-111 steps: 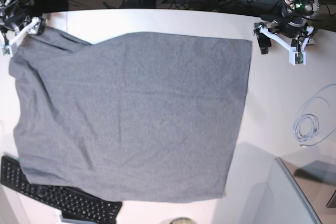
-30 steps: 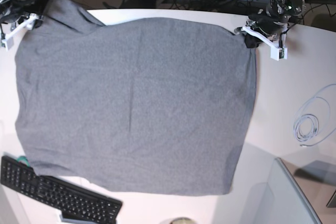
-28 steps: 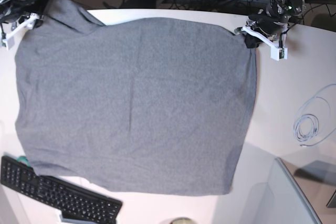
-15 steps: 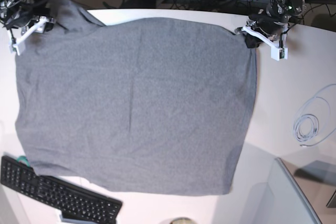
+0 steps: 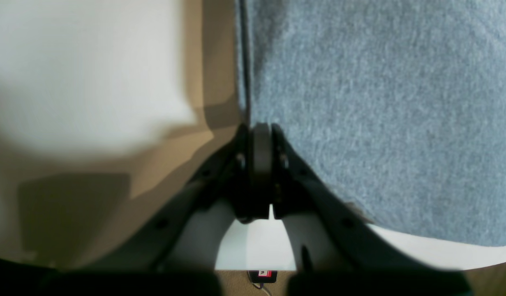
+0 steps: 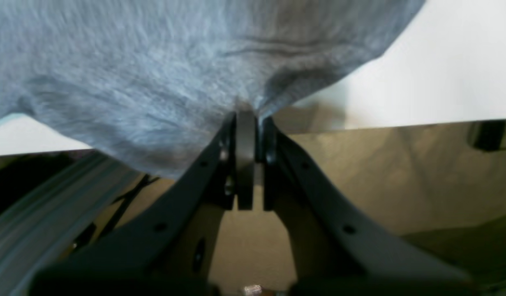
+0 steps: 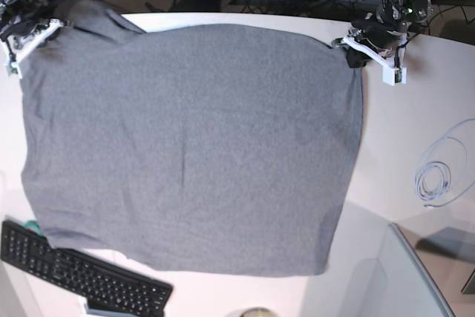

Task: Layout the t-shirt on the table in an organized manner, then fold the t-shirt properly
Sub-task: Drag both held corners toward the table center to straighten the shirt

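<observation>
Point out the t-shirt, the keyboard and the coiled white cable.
t-shirt (image 7: 193, 146), base view, middle of the grey cloth.
keyboard (image 7: 82, 276), base view, its black keys at the lower left.
coiled white cable (image 7: 434, 182), base view, the loops of the coil.

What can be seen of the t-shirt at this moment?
The t-shirt is heather-grey, soft-looking knit, spread nearly flat over most of the white table, with faint wrinkles. Its near edge overlaps the black keyboard. The left gripper is shut at its far corner on the base view's right; the right gripper pinches bunched fabric at the opposite far corner, where the cloth hangs past the table edge. Collar and label are not visible.
</observation>
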You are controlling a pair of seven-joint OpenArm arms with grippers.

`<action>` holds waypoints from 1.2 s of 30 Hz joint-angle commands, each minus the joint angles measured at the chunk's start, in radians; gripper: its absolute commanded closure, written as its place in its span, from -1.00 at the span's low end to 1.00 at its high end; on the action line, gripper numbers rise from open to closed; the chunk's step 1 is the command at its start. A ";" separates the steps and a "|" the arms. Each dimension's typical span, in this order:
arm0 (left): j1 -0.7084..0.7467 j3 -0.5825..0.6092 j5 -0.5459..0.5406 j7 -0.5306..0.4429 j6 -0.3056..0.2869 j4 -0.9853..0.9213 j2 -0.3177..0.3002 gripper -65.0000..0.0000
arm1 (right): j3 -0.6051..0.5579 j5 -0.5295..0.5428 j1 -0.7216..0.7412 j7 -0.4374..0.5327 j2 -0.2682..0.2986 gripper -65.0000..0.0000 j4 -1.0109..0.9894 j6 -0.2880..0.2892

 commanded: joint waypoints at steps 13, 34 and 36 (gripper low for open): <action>-0.018 -0.008 -0.019 0.166 -0.001 0.263 -0.004 1.00 | -0.002 -0.006 0.075 -0.090 0.022 0.98 0.065 0.005; -0.175 -0.018 -0.019 0.186 0.003 0.161 0.040 1.00 | -0.080 -0.054 0.308 -0.149 0.116 0.99 -0.100 0.005; -0.195 -0.048 -0.019 0.188 0.003 0.161 0.051 1.00 | -0.085 -0.054 0.317 -0.122 0.133 0.99 -0.111 0.005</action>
